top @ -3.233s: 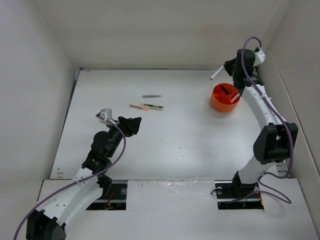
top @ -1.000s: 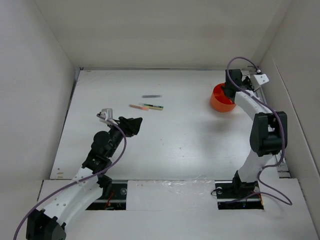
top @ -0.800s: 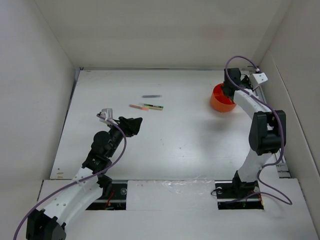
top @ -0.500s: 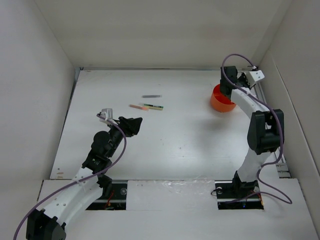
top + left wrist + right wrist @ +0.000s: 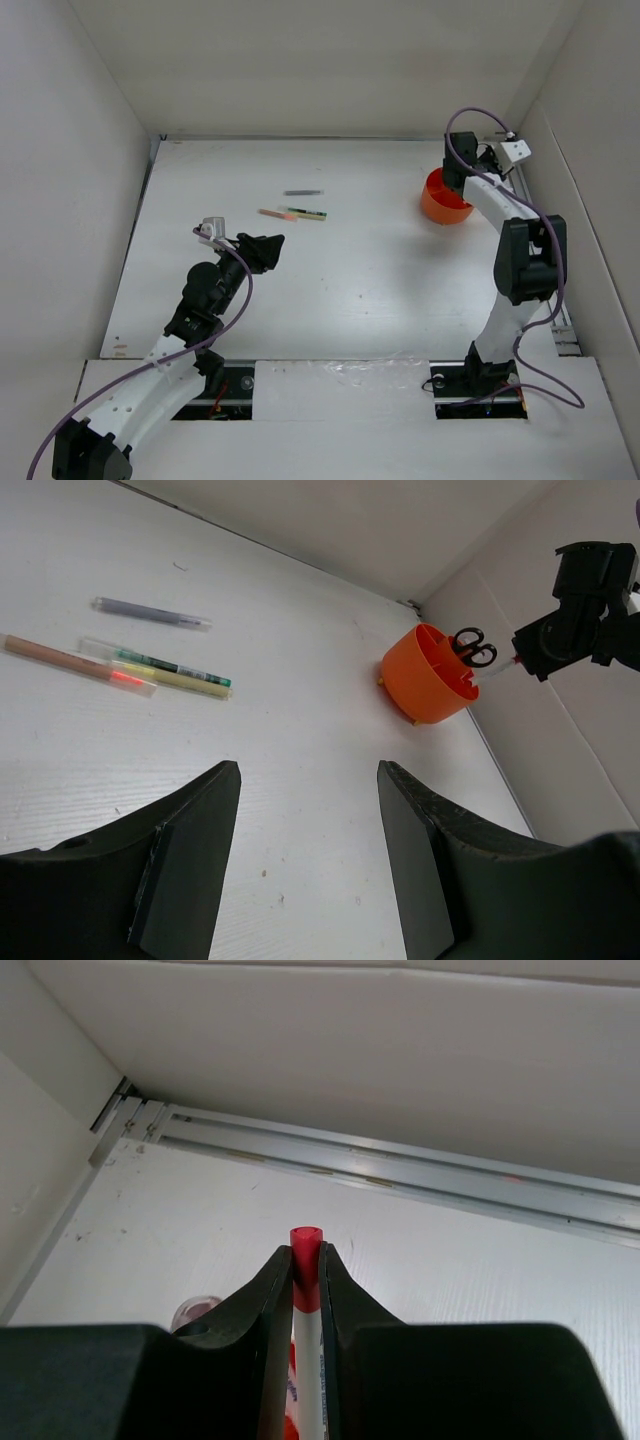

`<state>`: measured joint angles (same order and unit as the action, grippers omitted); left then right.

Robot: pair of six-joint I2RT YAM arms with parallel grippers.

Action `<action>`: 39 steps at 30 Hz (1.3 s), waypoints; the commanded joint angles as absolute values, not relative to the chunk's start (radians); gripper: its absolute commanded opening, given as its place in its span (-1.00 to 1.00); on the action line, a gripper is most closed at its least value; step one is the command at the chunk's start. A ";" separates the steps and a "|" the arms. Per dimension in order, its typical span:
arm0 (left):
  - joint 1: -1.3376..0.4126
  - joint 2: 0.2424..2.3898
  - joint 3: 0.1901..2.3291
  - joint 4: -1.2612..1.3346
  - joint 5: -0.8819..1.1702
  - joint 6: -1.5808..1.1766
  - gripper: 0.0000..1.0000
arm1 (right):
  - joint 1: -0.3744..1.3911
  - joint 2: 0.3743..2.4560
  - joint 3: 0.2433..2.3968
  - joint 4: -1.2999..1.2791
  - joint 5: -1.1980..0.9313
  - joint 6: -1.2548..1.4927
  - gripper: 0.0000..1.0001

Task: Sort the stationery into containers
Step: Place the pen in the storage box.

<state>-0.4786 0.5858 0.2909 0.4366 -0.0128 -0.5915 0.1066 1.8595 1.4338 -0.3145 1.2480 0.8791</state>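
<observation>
Left gripper at 8 o'clock on table, jaws wide and empty. Grey stick, pink pen and green-yellow marker lie loose toward 11 o'clock, well apart from orange organiser at 2 o'clock, which has scissors inside. Right gripper at organiser's rim, jaws narrow, pinching red-capped pen; risk is that an off-centre release catches a divider or the rim and the pen tips out.
</observation>
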 commanded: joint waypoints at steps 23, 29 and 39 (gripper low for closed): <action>-0.485 0.589 0.311 0.474 -0.020 -0.589 0.10 | 0.084 1.885 1.489 -0.301 1.269 0.859 -0.40; -0.485 0.589 0.311 0.474 -0.020 -0.589 0.10 | 0.104 1.852 1.489 -0.333 1.241 0.880 -0.23; -0.485 0.655 0.321 0.445 -0.127 -0.589 0.10 | 0.259 1.562 1.315 -0.152 0.813 0.819 -0.63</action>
